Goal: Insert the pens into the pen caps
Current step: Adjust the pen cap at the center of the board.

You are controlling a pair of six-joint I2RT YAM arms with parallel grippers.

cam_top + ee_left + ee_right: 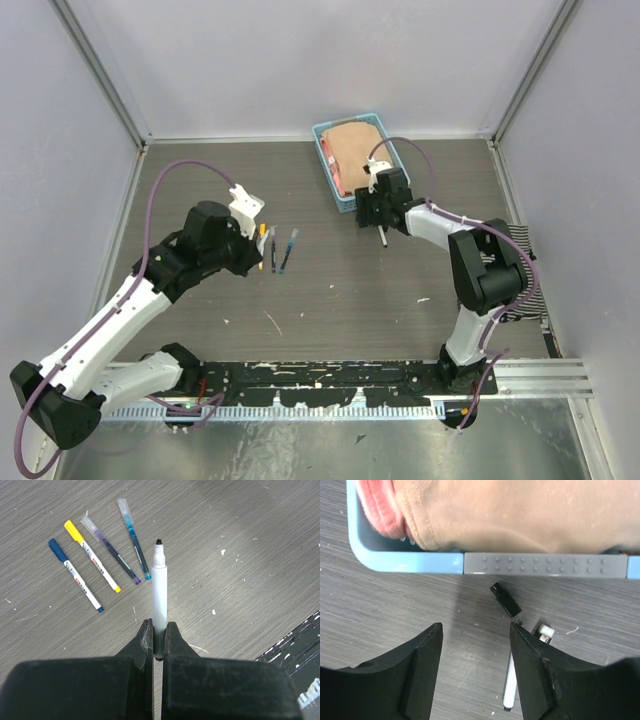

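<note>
Left fingers (145, 641) clamp white pen (159, 595); right fingers (426, 652) apart, black cap (505, 600) just ahead.

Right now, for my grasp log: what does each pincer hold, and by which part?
Left pincer clamps the uncapped white pen by its tail end. Right pincer is open, holding nothing.

Table (330, 290) layout, seen from above
The basket (405, 561) with a cloth (520, 515) in it sits at 12 o'clock. A cap (506, 600) and a loose pen (509, 682) lie just at its 6 o'clock. Four pens (92, 556) lie side by side at 9 o'clock, just at 3 o'clock of the held pen (159, 590) in the left gripper (158, 625).
</note>
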